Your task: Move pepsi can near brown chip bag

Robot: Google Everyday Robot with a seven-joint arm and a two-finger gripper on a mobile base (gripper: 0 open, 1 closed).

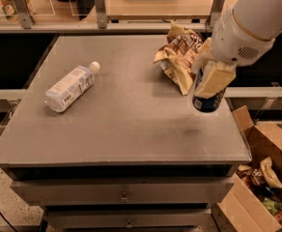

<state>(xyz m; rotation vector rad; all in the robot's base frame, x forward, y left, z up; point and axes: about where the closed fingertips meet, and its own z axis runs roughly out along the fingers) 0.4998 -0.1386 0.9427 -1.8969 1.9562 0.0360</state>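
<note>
The pepsi can (pixel 207 103) is dark blue and hangs in the air above the table's right side, mostly covered by the fingers (pixel 213 80). My gripper (pixel 209 83) is shut on the can, holding it clear of the table top. The brown chip bag (pixel 178 56) lies crumpled at the back right of the table, just left of and behind the gripper. The can is right beside the bag's near edge, not touching the table.
A clear plastic water bottle (pixel 71 86) lies on its side at the table's left. The grey table (pixel 117 124) has drawers below. An open cardboard box (pixel 264 178) with snack packets stands on the floor at the right. A counter rail runs behind.
</note>
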